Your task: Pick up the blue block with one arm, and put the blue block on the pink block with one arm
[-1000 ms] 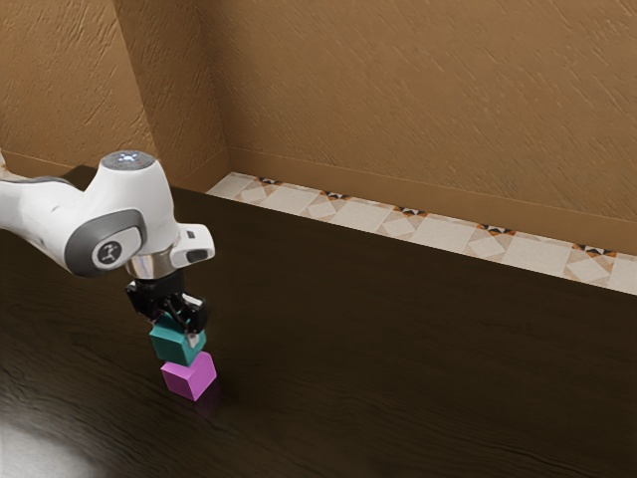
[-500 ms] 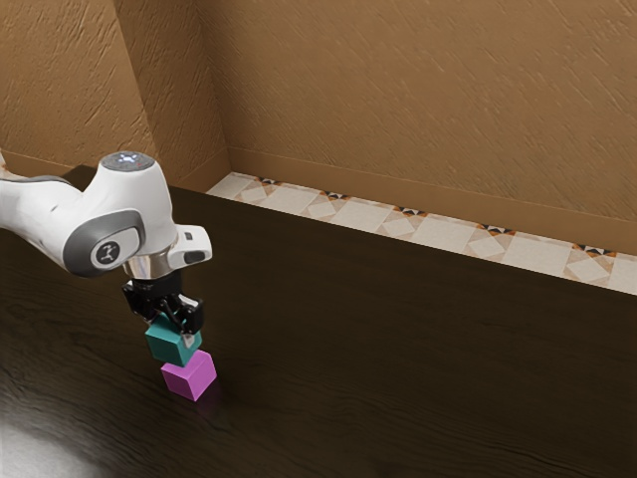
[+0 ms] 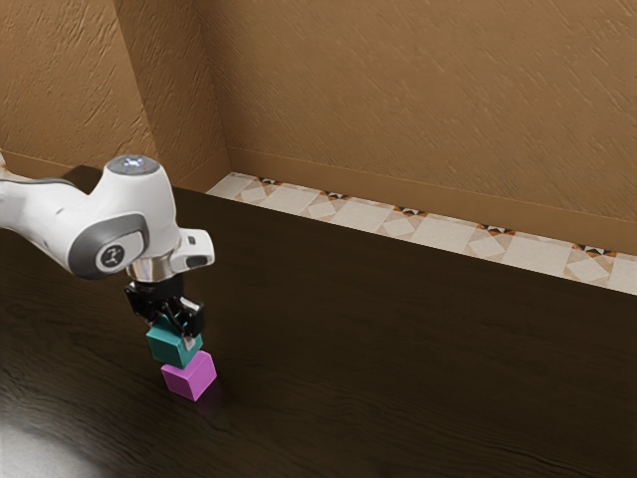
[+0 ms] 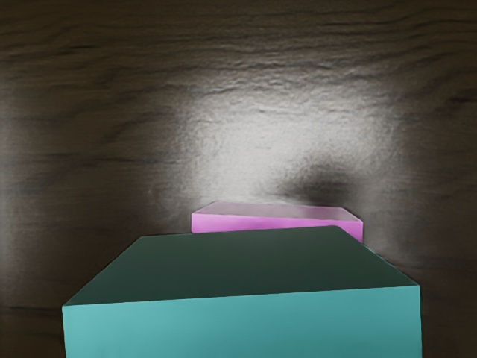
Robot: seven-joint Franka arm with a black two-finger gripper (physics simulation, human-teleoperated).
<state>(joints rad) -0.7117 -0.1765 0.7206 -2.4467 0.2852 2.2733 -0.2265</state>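
A teal-blue block point(image 3: 172, 346) sits between the fingers of my black gripper point(image 3: 171, 327), which is shut on it. It hangs just over the pink block point(image 3: 189, 376), shifted a little toward the exterior view's left; I cannot tell whether the two touch. The pink block rests on the dark wooden table point(image 3: 398, 339). In the wrist view the blue block point(image 4: 246, 298) looms large under my hand, and beyond it a strip of the pink block point(image 4: 276, 220) shows.
The dark table stretches wide toward the exterior view's right. Behind it runs a patterned tile floor point(image 3: 448, 234) and brown textured walls point(image 3: 418, 90). A bright glare lies on the table at the lower left point(image 3: 30, 448).
My hand has shifted slightly to the exterior view's left with the blue block and stayed low over the pink block. The pink block has not moved.
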